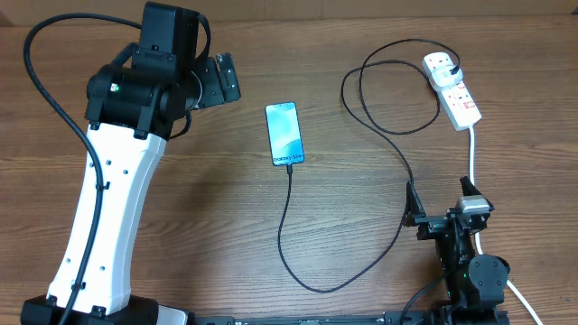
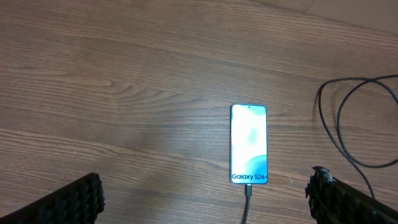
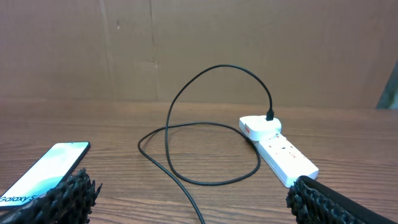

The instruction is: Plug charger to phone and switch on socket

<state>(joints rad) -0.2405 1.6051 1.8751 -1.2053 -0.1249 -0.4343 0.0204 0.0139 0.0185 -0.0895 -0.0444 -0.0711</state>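
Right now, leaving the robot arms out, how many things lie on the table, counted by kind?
phone: 1
charger cable: 1
socket strip: 1
Total: 3

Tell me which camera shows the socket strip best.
Overhead: the whole socket from above, with red markings and the charger plugged in. Right wrist shows it closer, at a low angle, its near end hidden. Left wrist misses it.
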